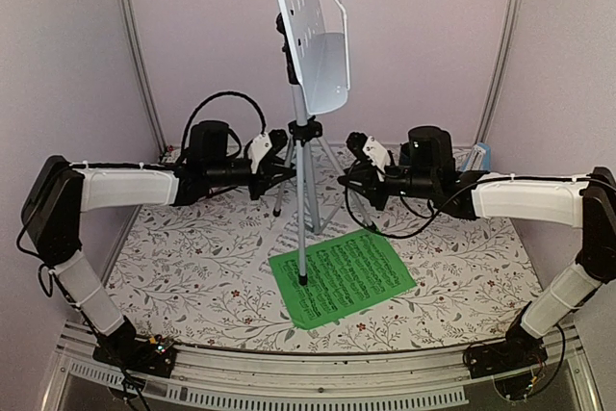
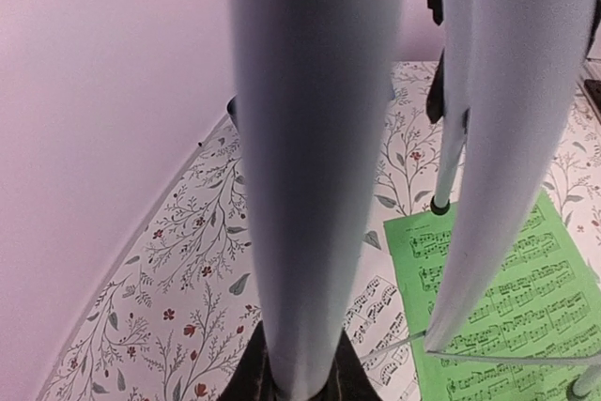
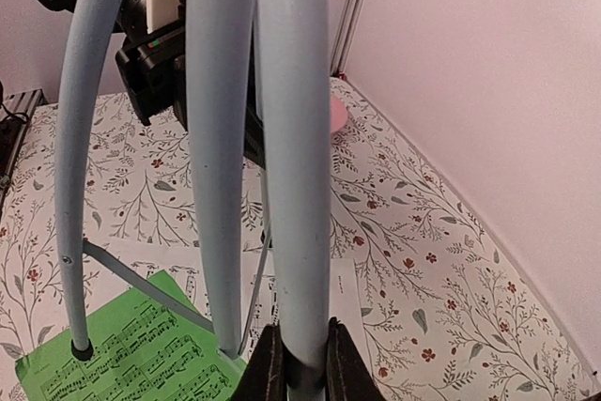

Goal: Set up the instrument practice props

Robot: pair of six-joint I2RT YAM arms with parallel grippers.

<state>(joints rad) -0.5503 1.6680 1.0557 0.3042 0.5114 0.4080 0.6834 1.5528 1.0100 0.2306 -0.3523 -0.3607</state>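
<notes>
The music stand (image 1: 310, 31), a pale grey perforated tray on a silver tripod (image 1: 304, 199), is held upright above the table's middle. Its front foot hangs in the air above the green sheet-music page (image 1: 351, 274), which overlaps a white page (image 1: 292, 234). My left gripper (image 1: 278, 173) is shut on the tripod's left leg (image 2: 310, 138), which runs up between the dark fingers (image 2: 352, 377). My right gripper (image 1: 352, 180) is shut on the right leg (image 3: 293, 138), clamped between its fingers (image 3: 343, 368). The light-blue metronome (image 1: 481, 154) peeks out behind the right arm at the back right.
A floral cloth (image 1: 192, 267) covers the table, with pink walls close behind and at both sides. A pink plate (image 3: 336, 112) shows partly behind the tripod leg in the right wrist view. Black cables (image 1: 217, 103) loop over both wrists.
</notes>
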